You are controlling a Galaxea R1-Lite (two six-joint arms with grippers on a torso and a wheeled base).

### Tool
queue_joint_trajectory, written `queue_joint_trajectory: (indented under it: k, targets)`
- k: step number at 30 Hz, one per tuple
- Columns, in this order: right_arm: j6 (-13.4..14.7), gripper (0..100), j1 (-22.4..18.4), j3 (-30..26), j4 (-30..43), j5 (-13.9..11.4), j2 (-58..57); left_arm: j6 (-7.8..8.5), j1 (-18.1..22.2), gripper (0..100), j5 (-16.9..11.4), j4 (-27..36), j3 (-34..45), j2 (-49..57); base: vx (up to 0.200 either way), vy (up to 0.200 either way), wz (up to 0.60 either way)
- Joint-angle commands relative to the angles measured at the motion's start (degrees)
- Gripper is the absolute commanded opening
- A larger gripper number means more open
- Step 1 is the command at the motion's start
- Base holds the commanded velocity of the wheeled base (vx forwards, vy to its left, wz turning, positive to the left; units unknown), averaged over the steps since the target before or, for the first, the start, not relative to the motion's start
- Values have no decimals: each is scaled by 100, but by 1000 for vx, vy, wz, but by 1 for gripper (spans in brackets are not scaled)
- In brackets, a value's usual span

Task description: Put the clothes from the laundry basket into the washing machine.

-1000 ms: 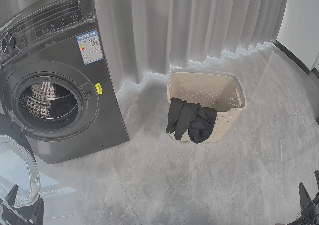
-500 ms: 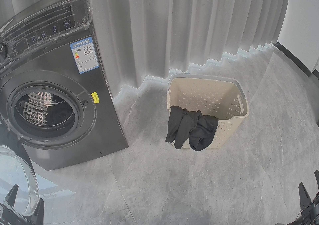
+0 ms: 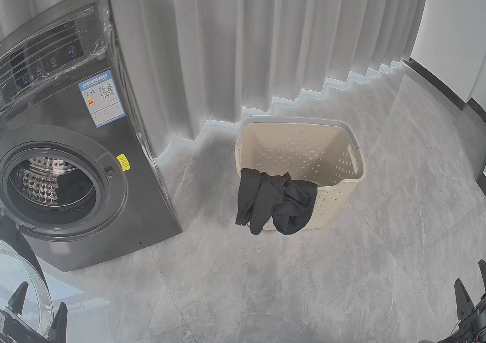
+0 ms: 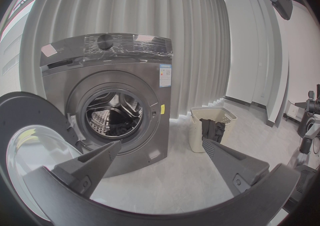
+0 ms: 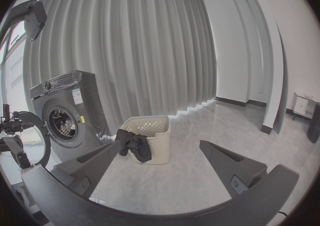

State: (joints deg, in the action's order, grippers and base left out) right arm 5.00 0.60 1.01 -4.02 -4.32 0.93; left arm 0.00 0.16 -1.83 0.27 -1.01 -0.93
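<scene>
Black clothes hang over the near rim of the cream laundry basket, partly inside and partly draped down its outer wall. The basket stands on the grey tile floor, just in front of the grey curtain. It sits to the robot's right of the washing machine, with a gap of floor between them. The machine's door is swung open and the steel drum is exposed. Something dark lies low in the drum in the left wrist view; can't tell what. The left pincer is low beside the open door, fingers apart, holding nothing. The right pincer is low on the robot's right, well apart from the basket, fingers apart, empty.
</scene>
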Motion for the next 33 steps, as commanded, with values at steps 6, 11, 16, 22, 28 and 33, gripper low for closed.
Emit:
queue_joint_trajectory:
  k: [6, 11, 16, 22, 28, 33]
  targets:
    - [1, 100, 2, -101, -2, -8, -84, -9, 2, 100, -2, 0, 92, 84, 33, 0, 0]
    - [1, 100, 2, -101, -2, 1, -84, 0, 2, 100, -2, 0, 92, 84, 200, 0, 0]
    - [1, 100, 2, -101, -2, 1, -84, 0, 2, 100, -2, 0, 92, 84, 160, 0, 0]
    - [-43, 100, 2, -101, -2, -78, -84, 0, 2, 100, -2, 0, 92, 93, 0, 0, 0]
    - [353, 100, 11, -101, -20, -61, -93, -9, 2, 100, -2, 0, 92, 84, 0, -33, 0]
    - [344, 100, 2, -101, -11, -61, -84, -9, 2, 100, -2, 0, 92, 84, 0, -200, 0]
